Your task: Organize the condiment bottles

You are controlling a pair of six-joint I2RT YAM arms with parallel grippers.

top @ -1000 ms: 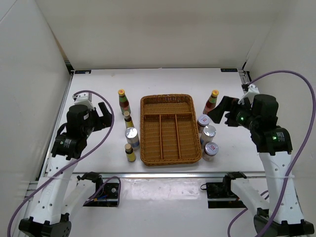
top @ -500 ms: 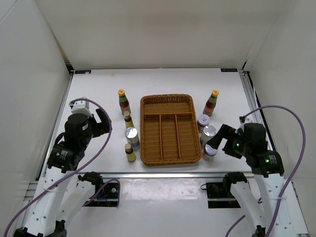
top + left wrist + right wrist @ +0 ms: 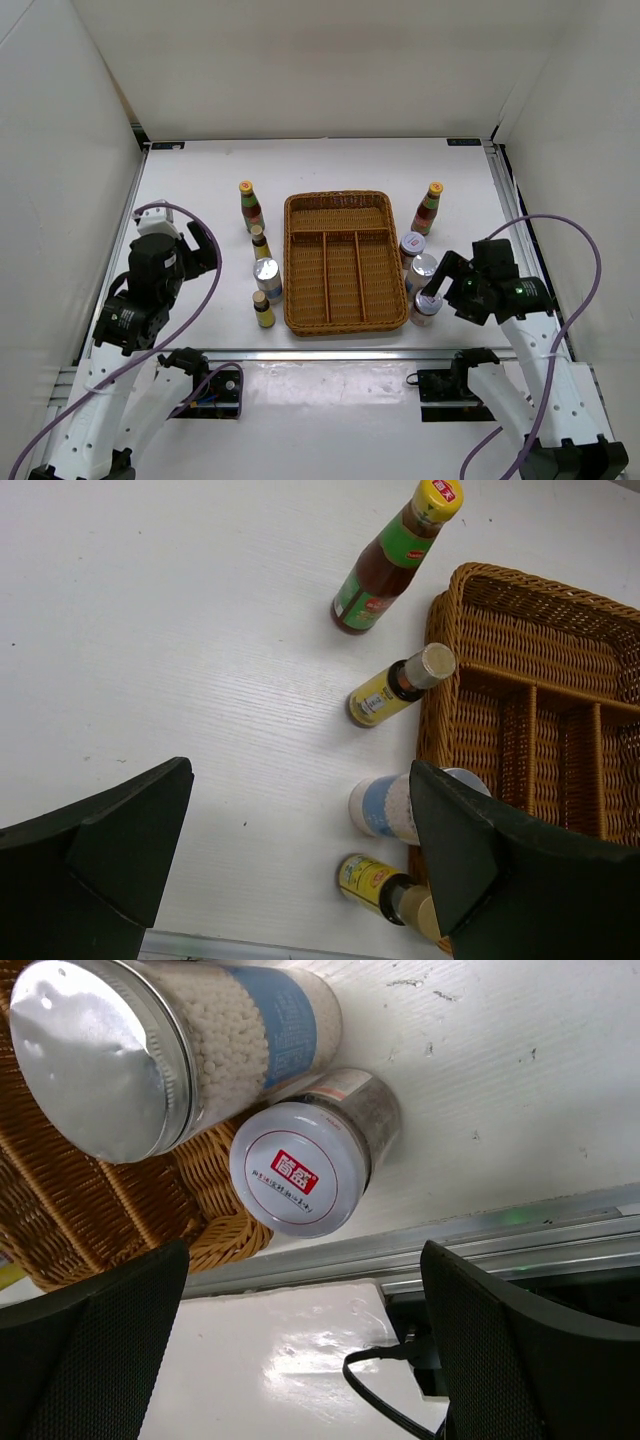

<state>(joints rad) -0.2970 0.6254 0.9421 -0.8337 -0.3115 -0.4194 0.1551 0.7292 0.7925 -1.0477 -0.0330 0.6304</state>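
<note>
Just ahead of the right arm's fingers (image 3: 520,1380), wide open and empty, stood a short glass jar with a white, red-printed lid (image 3: 300,1170), beside the brown wicker divided tray (image 3: 100,1210); the left arm's fingers (image 3: 480,870), equally wide and empty, hung over a slim green-labelled, yellow-capped sauce bottle (image 3: 385,575) and its neighbours. Nothing lay in the tray, so all eight containers on the white worktop (image 3: 200,170) looked still unsorted. Over the last second the right fingers had dropped from up high to this jar.

Your right pincer (image 3: 437,288) hangs at lower right over three jars (image 3: 421,268) crowded beside the tray (image 3: 289,270). Bare bench (image 3: 330,165) lies open along the top and far left.
</note>
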